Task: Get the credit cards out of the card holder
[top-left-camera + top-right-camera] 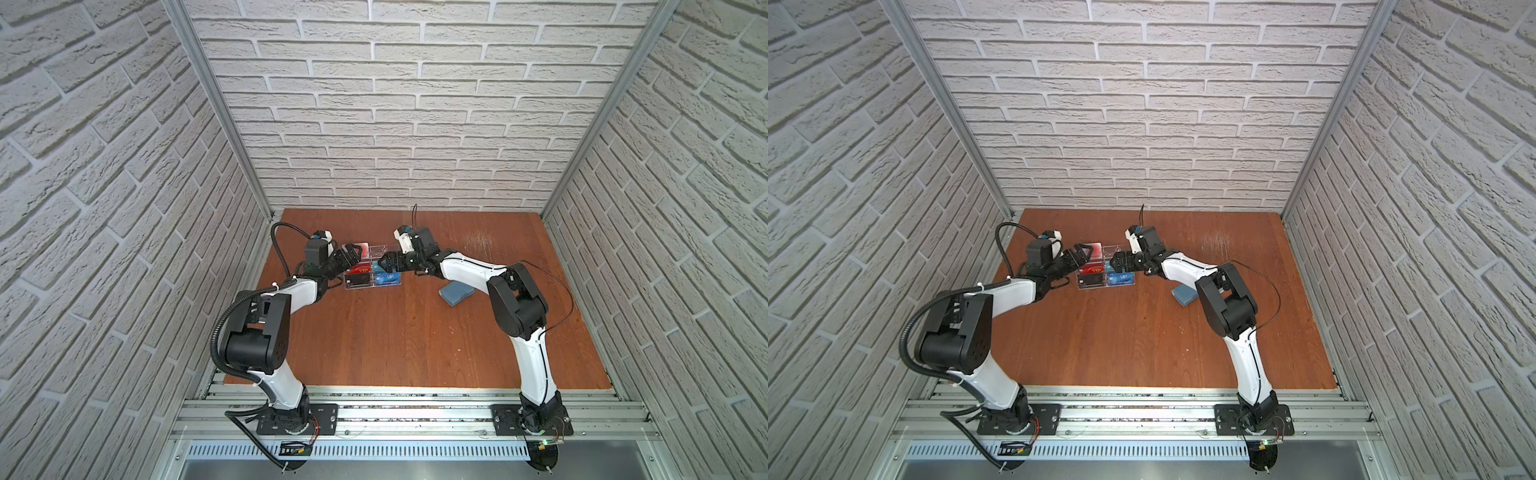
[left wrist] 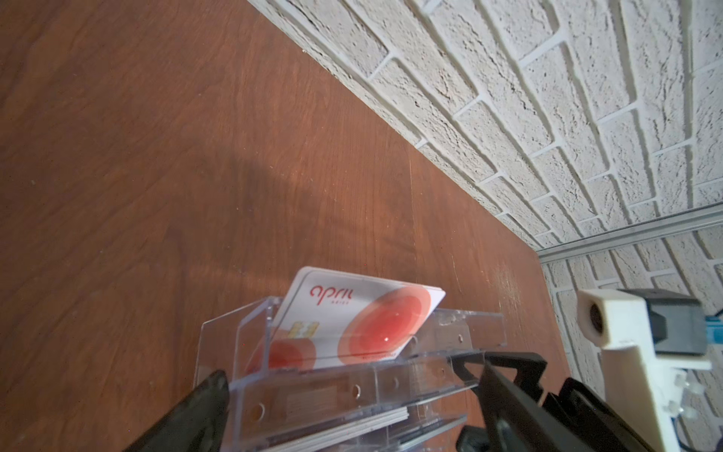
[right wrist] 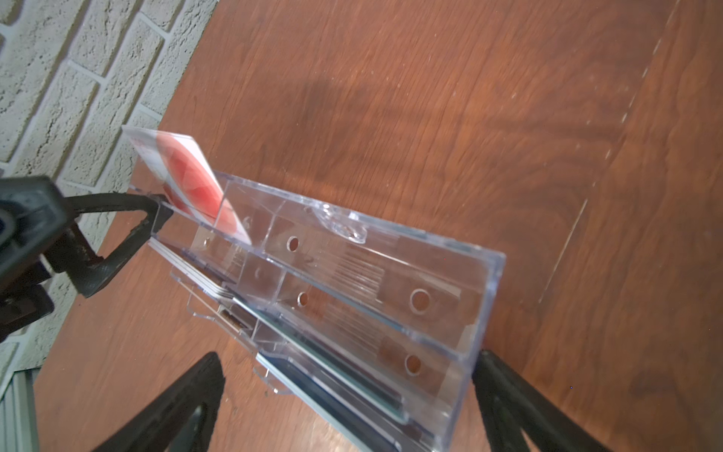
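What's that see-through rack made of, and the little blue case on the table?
The rack looks like clear, glossy hard plastic, probably acrylic: the table shows through, edges glint. The card holder looks matte slate-blue, perhaps leather or fabric; too small to tell.

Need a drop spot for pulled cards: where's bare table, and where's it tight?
Free: the wide front of the table, between its front edge and the card holder; also the back right corner past it. Crowded: the clear rack, with the left gripper and right gripper at its ends, jaws open.
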`<state>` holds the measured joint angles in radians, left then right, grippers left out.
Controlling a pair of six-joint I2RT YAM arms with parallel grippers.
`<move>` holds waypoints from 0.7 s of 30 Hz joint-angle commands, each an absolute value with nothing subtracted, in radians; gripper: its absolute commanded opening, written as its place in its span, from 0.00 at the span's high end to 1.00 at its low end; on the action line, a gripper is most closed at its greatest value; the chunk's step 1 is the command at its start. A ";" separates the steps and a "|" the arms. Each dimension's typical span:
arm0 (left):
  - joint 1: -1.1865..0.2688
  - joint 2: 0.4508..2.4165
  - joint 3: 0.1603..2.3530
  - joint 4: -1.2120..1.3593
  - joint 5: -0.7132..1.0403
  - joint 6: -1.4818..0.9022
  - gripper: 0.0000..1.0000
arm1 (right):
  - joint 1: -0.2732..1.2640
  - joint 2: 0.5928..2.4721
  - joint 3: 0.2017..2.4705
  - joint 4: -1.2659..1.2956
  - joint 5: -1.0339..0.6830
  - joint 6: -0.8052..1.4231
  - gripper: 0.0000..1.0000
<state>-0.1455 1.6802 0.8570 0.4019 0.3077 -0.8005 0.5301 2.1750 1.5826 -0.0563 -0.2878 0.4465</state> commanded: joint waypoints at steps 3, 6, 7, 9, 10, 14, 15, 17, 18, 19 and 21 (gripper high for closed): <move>-0.164 1.657 0.856 0.390 0.341 -0.779 0.02 | 0.560 2.088 1.548 -0.059 -0.274 0.488 0.00; -0.163 1.651 0.867 0.341 0.309 -0.761 0.02 | 0.555 2.078 1.546 -0.083 -0.257 0.479 0.00; -0.161 1.645 0.870 0.317 0.288 -0.758 0.02 | 0.550 2.074 1.545 -0.091 -0.252 0.479 0.00; -0.154 1.628 0.877 0.262 0.249 -0.745 0.02 | 0.540 2.061 1.540 -0.110 -0.240 0.477 0.00; -0.148 1.619 0.879 0.231 0.225 -0.741 0.02 | 0.534 2.050 1.532 -0.118 -0.231 0.475 0.00; -0.120 1.563 0.875 0.145 0.117 -0.711 0.02 | 0.509 1.970 1.457 -0.114 -0.189 0.459 0.00; -0.113 1.546 0.870 0.127 0.095 -0.707 0.02 | 0.507 1.935 1.435 -0.116 -0.171 0.450 0.00; -0.101 1.505 0.855 0.114 0.074 -0.700 0.02 | 0.506 1.880 1.389 -0.142 -0.122 0.430 0.00; -0.102 1.481 0.846 0.111 0.063 -0.696 0.02 | 0.505 1.848 1.368 -0.169 -0.083 0.426 0.00; -0.106 1.463 0.836 0.113 0.064 -0.695 0.02 | 0.502 1.823 1.355 -0.208 -0.046 0.443 0.00; -0.137 1.423 0.819 0.126 0.068 -0.693 0.02 | 0.491 1.766 1.323 -0.306 0.018 0.449 0.00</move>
<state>-0.1078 1.4807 0.8486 0.1299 0.1081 -0.7238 0.5022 1.8542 1.3560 -0.2039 -0.1040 0.4549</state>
